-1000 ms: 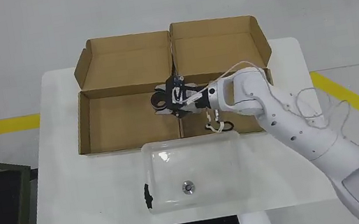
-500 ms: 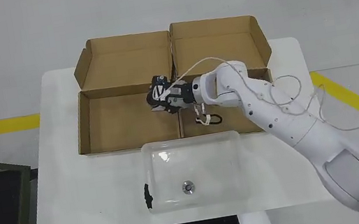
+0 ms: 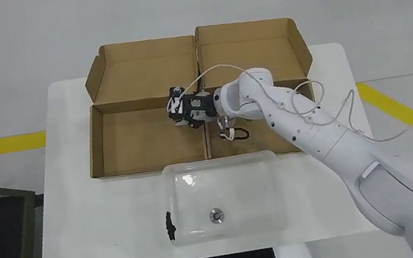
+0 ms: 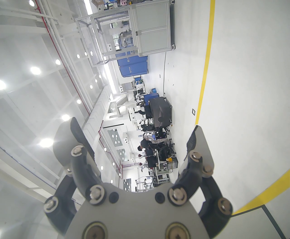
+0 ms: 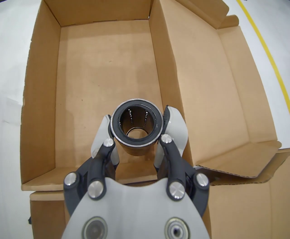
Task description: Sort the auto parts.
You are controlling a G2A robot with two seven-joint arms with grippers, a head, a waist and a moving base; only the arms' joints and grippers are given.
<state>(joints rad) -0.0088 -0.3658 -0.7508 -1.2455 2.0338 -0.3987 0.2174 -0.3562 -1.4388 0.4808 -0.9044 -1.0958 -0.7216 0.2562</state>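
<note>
**Lower the bearing into the left box, then let go**

The right gripper [image 5: 137,118] has its jaws closed on the sides of a black, steel-rimmed cylindrical bearing [image 5: 136,142], one finger on each flank, with the open bore facing the wrist camera. The part hangs over the left-hand brown cardboard box [image 3: 139,140], at the end nearest the neighbouring right-hand brown cardboard box [image 3: 224,149] and close to the wall under the raised lid. It looks to be above the floor of the box, not touching it.

The step in hand appears to be the drop-off. To do it well:

- Bring the bearing down until it is close to the cardboard floor. A smooth cylinder released from a height is likely to bounce or roll.
- Keep it off the near wall and the lid flap, so that neither finger catches the cardboard as the jaws part.
- Open only enough to free the part, then draw straight back up along the line of approach.

The left gripper [image 4: 134,125] is pointed out into the room, its jaws spread wide and holding nothing. The clear plastic tub [image 3: 220,161] on the white worktop [image 3: 82,214] holds a small round metal part [image 3: 216,216], which probably comes next.
</note>
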